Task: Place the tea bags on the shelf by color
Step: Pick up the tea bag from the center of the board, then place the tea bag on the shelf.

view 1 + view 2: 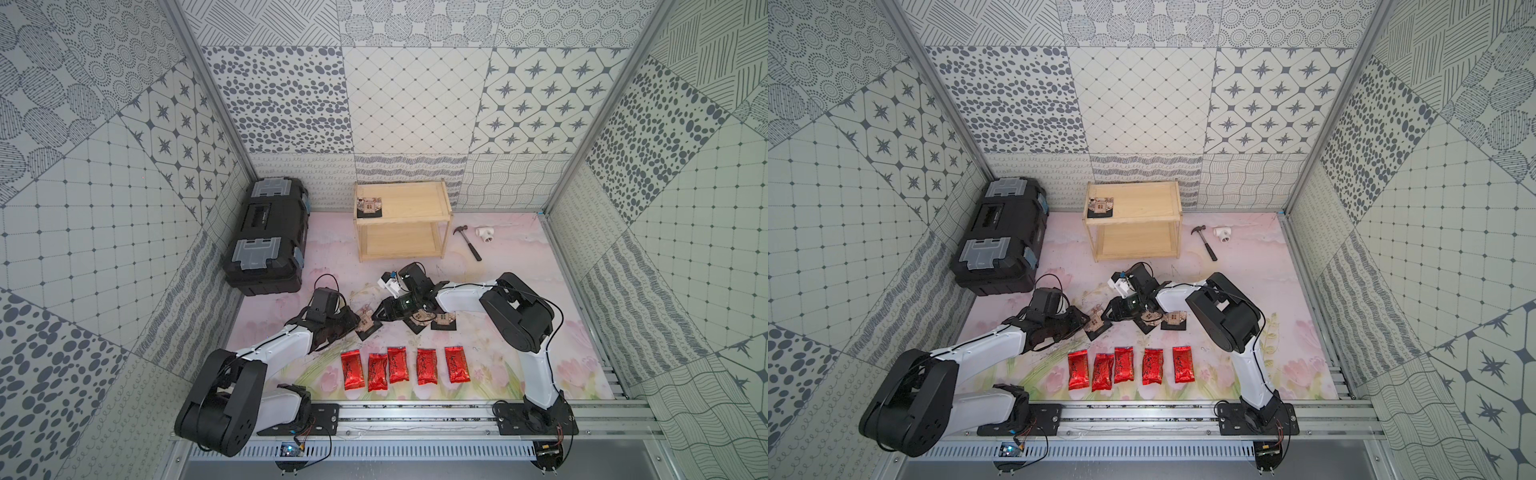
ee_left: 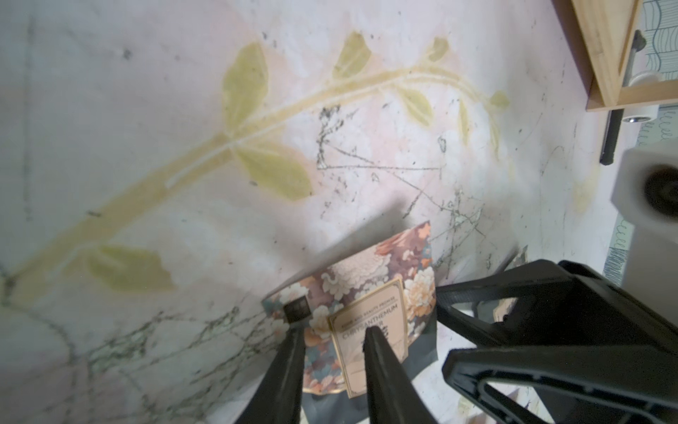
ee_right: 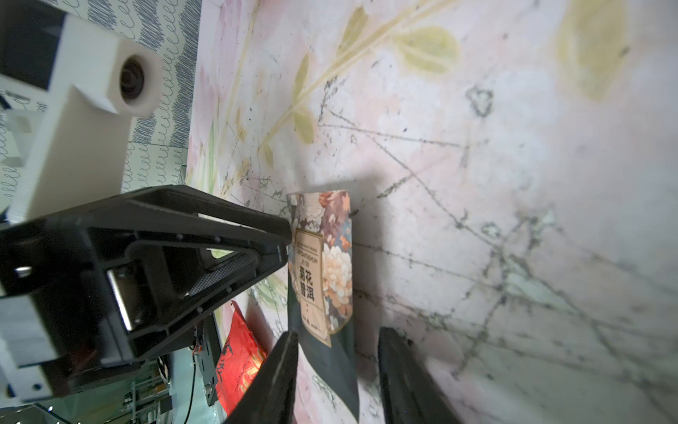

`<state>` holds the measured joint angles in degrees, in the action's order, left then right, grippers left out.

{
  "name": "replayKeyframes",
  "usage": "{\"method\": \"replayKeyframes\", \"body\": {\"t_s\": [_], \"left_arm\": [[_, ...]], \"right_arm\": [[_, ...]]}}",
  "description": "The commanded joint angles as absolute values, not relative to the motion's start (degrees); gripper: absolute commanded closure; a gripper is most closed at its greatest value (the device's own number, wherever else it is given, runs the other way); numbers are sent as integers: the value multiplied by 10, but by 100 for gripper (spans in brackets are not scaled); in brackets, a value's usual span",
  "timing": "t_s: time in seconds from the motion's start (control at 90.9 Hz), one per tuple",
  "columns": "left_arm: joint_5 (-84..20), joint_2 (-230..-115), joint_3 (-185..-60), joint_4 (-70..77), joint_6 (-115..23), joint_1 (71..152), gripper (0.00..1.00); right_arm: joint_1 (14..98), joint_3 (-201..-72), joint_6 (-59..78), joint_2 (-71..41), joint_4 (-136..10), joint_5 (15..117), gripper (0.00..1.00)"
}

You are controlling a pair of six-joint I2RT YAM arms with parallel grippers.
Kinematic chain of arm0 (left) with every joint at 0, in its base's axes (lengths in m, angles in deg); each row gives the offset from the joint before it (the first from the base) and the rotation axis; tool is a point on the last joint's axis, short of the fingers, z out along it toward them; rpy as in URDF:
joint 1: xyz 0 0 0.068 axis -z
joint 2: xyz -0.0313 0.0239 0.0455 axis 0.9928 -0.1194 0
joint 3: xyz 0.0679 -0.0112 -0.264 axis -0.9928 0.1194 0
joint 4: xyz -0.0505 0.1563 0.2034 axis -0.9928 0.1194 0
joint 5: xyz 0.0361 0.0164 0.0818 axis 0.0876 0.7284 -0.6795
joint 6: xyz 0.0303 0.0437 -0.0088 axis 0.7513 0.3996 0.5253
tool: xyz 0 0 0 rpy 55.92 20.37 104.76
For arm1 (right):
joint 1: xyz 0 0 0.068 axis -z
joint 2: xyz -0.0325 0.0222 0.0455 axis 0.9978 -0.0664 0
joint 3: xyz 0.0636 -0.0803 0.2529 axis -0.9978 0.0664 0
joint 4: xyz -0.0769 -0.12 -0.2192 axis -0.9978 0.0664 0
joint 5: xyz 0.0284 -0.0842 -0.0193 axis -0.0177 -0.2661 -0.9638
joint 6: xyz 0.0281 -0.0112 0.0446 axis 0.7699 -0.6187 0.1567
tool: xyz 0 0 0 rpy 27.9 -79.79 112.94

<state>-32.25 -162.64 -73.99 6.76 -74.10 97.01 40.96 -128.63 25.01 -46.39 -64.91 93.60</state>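
Note:
The light-wood shelf (image 1: 415, 199) stands at the back, with one black tea bag (image 1: 369, 206) on its top board. Several red tea bags (image 1: 399, 365) lie in a row near the front. Three black tea bags lie mid-table. Both grippers meet at the leftmost one (image 1: 368, 326). My left gripper (image 2: 334, 325) has its fingers slightly apart, tips in front of the bag's flowered label (image 2: 367, 279). My right gripper (image 3: 339, 332) straddles the bag's dark end (image 3: 330, 367), with table showing beside one finger. The other two (image 1: 419, 319) (image 1: 444, 320) lie under the right arm.
A large black toolbox (image 1: 268, 237) sits at the back left. A hammer (image 1: 468, 242) and a white pipe fitting (image 1: 484, 234) lie to the right of the shelf. The metal rail (image 1: 415, 415) carrying both arm bases runs along the front edge.

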Motion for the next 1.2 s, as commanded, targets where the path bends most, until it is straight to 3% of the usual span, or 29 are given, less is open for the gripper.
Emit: {"method": "replayKeyframes", "body": {"t_s": [0.0,0.11,0.319,0.528,0.88,1.188], "left_arm": [[-337,-1621,-721,77,-746,971,67],[-341,-1616,-717,79,-744,971,67],[-342,-1606,-716,85,-744,971,66],[-338,-1546,-747,133,-750,970,60],[-328,-1466,-885,249,-742,969,55],[-323,-1488,-947,269,-726,968,53]], "right_arm": [[411,-1290,291,-494,-675,971,61],[414,-1291,323,-502,-708,991,69],[422,-1299,351,-511,-731,1003,100],[422,-1270,357,-472,-743,986,100],[446,-1192,335,-258,-714,926,100],[514,-1316,278,-193,-580,932,100]]}}
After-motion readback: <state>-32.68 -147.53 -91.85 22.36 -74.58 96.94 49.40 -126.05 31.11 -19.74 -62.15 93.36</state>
